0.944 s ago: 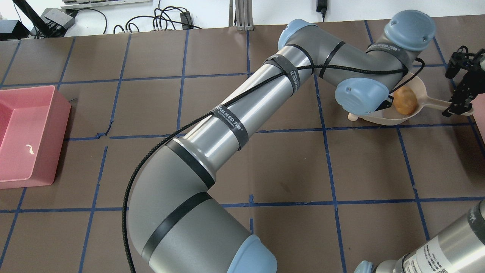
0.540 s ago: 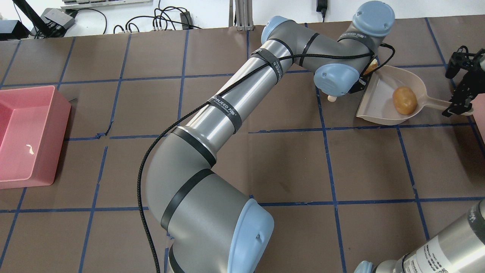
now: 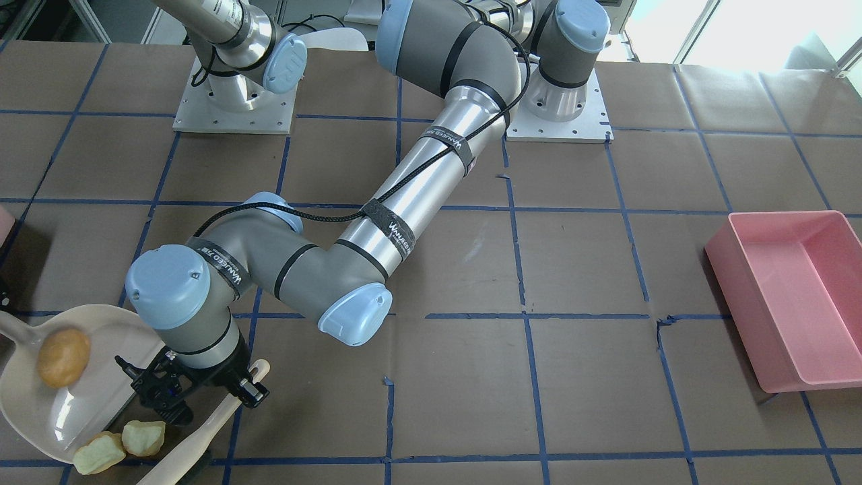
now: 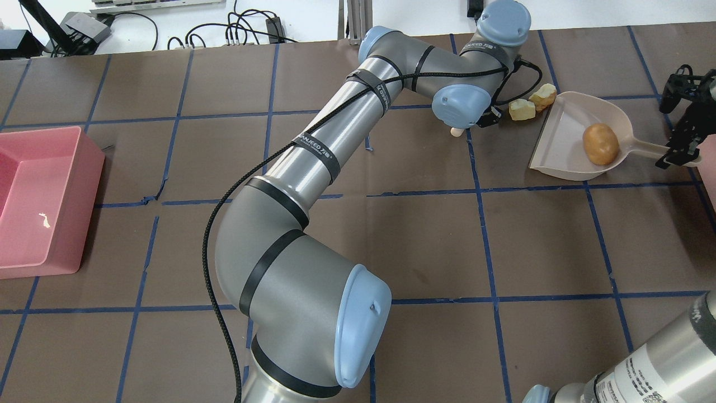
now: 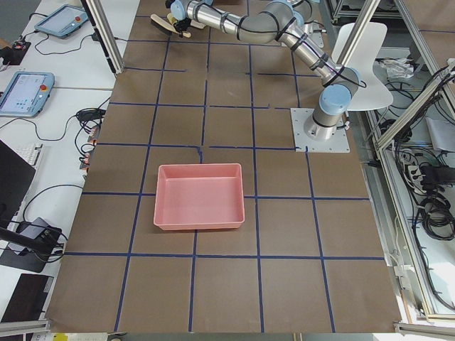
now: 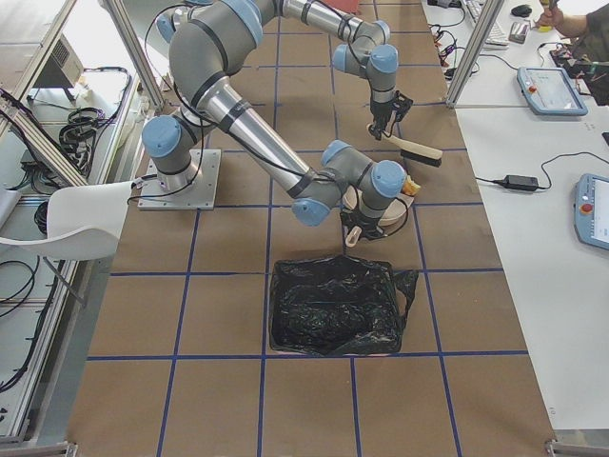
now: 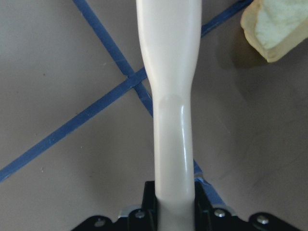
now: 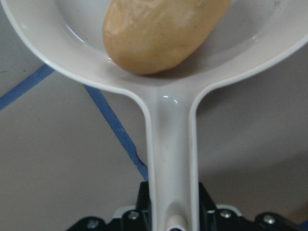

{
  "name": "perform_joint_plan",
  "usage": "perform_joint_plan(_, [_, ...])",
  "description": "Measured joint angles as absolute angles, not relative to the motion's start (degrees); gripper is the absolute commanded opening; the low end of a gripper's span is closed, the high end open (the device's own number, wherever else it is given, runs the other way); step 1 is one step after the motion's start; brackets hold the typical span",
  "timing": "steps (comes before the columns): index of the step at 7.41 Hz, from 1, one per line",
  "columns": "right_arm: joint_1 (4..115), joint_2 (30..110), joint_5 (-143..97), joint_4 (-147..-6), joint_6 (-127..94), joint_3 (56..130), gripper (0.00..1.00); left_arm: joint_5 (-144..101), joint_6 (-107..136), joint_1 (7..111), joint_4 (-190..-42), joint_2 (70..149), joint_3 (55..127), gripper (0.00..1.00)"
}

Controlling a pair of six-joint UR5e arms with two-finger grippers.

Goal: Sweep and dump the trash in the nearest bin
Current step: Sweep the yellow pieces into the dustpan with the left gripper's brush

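Observation:
The tan potato-like piece (image 4: 600, 144) lies in the cream dustpan (image 4: 559, 148), also seen in the front view (image 3: 62, 357) and the right wrist view (image 8: 163, 29). Two pale chunks (image 4: 522, 109) (image 4: 543, 96) lie on the table at the far corner of the pan's mouth, one touching its rim. My left gripper (image 3: 195, 391) is shut on the cream brush handle (image 7: 171, 96), just left of the chunks. My right gripper (image 4: 678, 154) is shut on the dustpan handle (image 8: 171, 144). The nearest bin shows only as a pink corner (image 4: 711, 179) at the right edge.
A large pink tub (image 4: 39, 196) stands far off at the table's left end. My left arm (image 4: 313, 162) stretches diagonally across the middle. A black-bagged container (image 6: 333, 305) shows in the right side view. Cables lie past the far edge.
My left arm has swung back left and away from over the dustpan, taking the brush with it. The two pale chunks now show beside the pan's mouth. The right gripper has held still.

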State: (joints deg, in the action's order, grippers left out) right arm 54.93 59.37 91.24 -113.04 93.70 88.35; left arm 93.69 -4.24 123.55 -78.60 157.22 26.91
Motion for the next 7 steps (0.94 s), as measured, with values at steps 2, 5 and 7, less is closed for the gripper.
perform_joint_plan(2, [54.93, 59.22, 92.07, -112.91, 93.77, 87.63, 0.17, 91.33, -5.40, 123.90, -78.66, 157.46, 27.08, 0.02])
perform_joint_plan(5, [54.93, 58.75, 92.52, -112.92, 93.78, 86.31, 0.17, 89.76, -6.05, 126.84, -79.73, 157.49, 27.39, 0.03])
perform_joint_plan(7, [54.93, 58.46, 92.55, -112.84, 93.73, 86.15, 0.18, 89.62, -5.86, 129.80, -81.15, 157.03, 27.57, 0.03])
